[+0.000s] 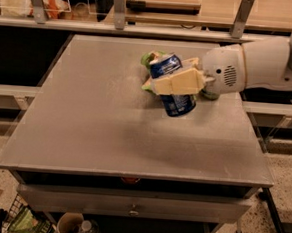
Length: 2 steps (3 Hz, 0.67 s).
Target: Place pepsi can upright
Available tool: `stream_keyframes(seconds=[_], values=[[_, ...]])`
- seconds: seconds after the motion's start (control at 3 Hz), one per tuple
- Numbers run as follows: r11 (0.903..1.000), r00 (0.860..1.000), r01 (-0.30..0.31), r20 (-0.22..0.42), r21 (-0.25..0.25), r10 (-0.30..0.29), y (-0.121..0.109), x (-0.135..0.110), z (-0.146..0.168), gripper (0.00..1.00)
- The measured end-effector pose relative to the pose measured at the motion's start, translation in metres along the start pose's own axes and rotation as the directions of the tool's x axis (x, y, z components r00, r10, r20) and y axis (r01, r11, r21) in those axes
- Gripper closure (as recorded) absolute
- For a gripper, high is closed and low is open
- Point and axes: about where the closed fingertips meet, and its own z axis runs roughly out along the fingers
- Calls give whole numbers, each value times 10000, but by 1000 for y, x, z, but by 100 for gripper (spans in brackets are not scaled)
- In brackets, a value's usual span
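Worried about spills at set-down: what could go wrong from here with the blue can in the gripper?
1. The gripper holds the dark-blue aluminium pepsi can tilted above the grey table; released like this, it could topple and roll.
2. The crumpled green snack bag lies close behind; a base landing on it would sit unevenly.
3. The white arm hides most of the green drink can and may knock it.
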Motion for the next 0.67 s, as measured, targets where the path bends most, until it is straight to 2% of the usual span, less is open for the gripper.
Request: stream_keyframes(seconds=[0.33, 0.67], values=[[9836, 9939, 1092, -296, 1436, -1060, 15, 1, -19, 100], [9780, 9939, 1102, -245, 1770, -1076, 12, 2, -21, 100]])
